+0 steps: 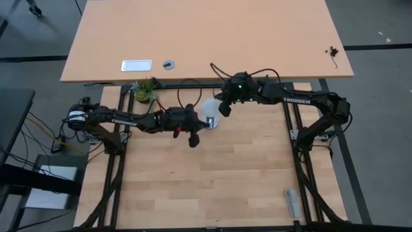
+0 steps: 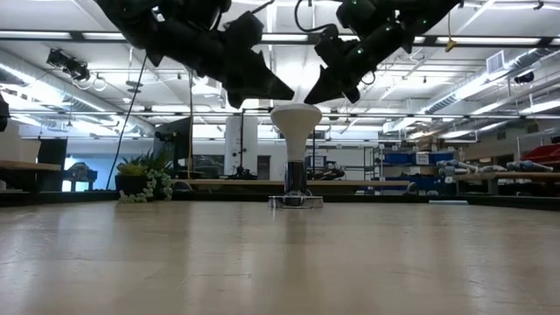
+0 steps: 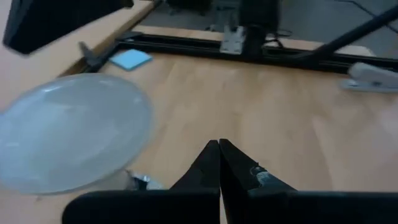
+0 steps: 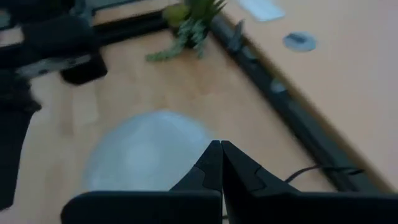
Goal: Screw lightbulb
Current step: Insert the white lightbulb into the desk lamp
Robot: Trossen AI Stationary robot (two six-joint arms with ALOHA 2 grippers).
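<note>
Pale wood-grain table [image 2: 280, 262] spreads smooth in front. Mid-table, the frosted white lightbulb [image 2: 296, 122] stands globe-up, its narrow base in a small silvery socket [image 2: 296, 200]. Above it hover the left hand [image 2: 271, 87] and right hand [image 2: 322, 87], dark fingers pressed together, holding nothing.

High view straight down over desk [image 1: 212, 187]; low view level at desk height; wrist views close; all share lightbulb [image 1: 211, 107].

A pale wooden tabletop [image 1: 212, 174] sits in a black frame on grey floor [image 1: 380, 129]. Beyond it stands a tan desk [image 1: 212, 38]. A leafy plant [image 2: 144, 179] sits far left; strip lights [image 2: 490, 39] cross the ceiling.
</note>
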